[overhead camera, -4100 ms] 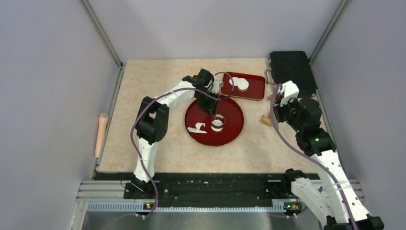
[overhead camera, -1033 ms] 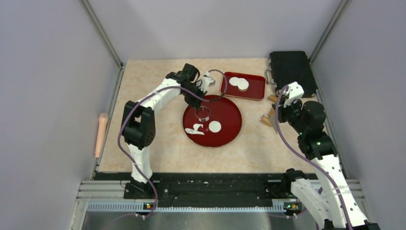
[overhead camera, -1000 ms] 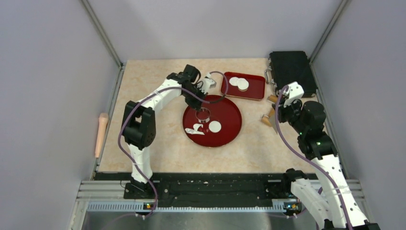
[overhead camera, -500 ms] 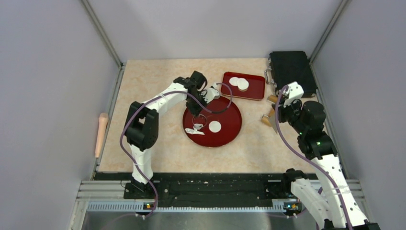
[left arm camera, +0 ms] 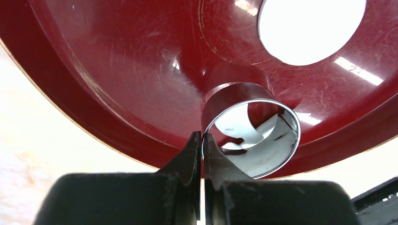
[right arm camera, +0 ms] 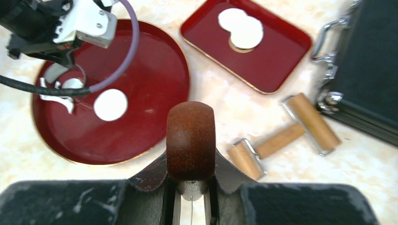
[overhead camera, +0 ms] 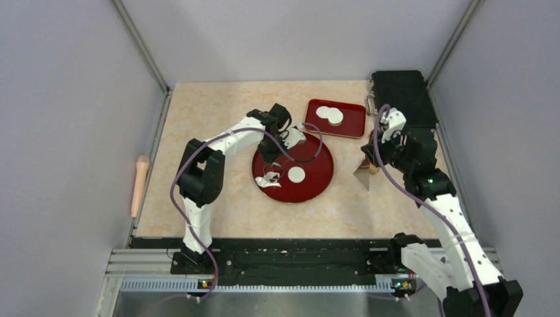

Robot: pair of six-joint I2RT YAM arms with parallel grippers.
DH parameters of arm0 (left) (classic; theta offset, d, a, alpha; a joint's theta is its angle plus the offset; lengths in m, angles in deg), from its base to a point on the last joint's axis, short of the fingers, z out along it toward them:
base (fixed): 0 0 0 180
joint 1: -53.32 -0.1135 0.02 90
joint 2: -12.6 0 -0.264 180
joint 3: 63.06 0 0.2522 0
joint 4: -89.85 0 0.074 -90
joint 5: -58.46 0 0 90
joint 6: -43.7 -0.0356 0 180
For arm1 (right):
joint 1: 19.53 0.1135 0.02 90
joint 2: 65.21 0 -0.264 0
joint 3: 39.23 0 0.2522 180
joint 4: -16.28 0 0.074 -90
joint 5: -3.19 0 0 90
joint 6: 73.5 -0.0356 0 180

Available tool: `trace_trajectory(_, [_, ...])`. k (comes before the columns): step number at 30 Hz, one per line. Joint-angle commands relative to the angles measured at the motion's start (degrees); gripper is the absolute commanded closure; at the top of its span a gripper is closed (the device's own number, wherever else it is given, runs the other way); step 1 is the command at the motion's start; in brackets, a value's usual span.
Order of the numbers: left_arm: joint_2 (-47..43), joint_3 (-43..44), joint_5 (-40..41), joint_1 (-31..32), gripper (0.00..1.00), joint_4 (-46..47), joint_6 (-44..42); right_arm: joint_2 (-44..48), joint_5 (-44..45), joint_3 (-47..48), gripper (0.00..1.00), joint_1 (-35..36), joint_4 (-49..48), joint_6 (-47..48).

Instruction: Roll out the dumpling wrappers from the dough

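three dumpling wrappers (right arm camera: 110, 104) (right arm camera: 230, 18) (right arm camera: 248, 33), one metal ring (left arm camera: 227, 96), one round plate (overhead camera: 314, 178), one rectangular tray (overhead camera: 350, 123).

The round plate (left arm camera: 117, 70) reads to me as glossy red lacquer-look plastic, with fine scratches catching the light. The metal ring (left arm camera: 230, 93) on it is polished and mirror-smooth inside. The dough (left arm camera: 244, 133) within the ring looks soft and matt white, and the dumpling wrapper (left arm camera: 309, 28) is matt and even. The left gripper (left arm camera: 202, 138) has matt black plastic fingers. The right gripper (right arm camera: 190, 173) shows dull dark fingers smeared with whitish dust, clamped round a reddish-brown handle (right arm camera: 190, 131) of speckled matt wood. The worktop (right arm camera: 220, 108) is beige, marbled, low in sheen. Toward its far right corner are a glossy red tray (right arm camera: 281, 56), wooden rollers (right arm camera: 312, 121) in wire metal frames, and a matt black case (right arm camera: 371, 70) with shiny metal latches (right arm camera: 328, 99).
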State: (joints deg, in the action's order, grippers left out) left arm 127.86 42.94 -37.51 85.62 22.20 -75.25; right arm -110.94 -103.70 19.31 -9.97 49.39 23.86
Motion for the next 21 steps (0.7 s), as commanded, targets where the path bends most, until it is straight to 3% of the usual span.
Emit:
trace_trajectory(1, [-2.36,1.18,3.44,0.02,1.00,-2.63,-0.50,-5.39,-7.32,5.24,1.00,-0.52,-7.37,-9.08])
trace_trajectory(6, [-2.80,0.66,4.03,-0.33,1.00,-2.61,0.87,-13.24,-9.74,7.48,1.00,-0.55,-18.45,-19.24])
trace_trajectory(10, [-3.29,2.03,0.88,-1.93,1.00,-2.20,3.02,-19.84,-13.03,6.23,1.00,-0.61,-33.11,-26.34])
trace_trajectory(16, [-5.32,2.85,-2.01,-5.25,0.77,-1.70,3.81,-32.77,-16.47,9.08,1.00,-1.48,-42.22,-29.99])
trace_trajectory(21, [-8.50,1.84,-7.88,-9.20,0.53,0.81,5.89,-44.95,-25.13,15.62,1.00,-3.54,-44.87,-35.16])
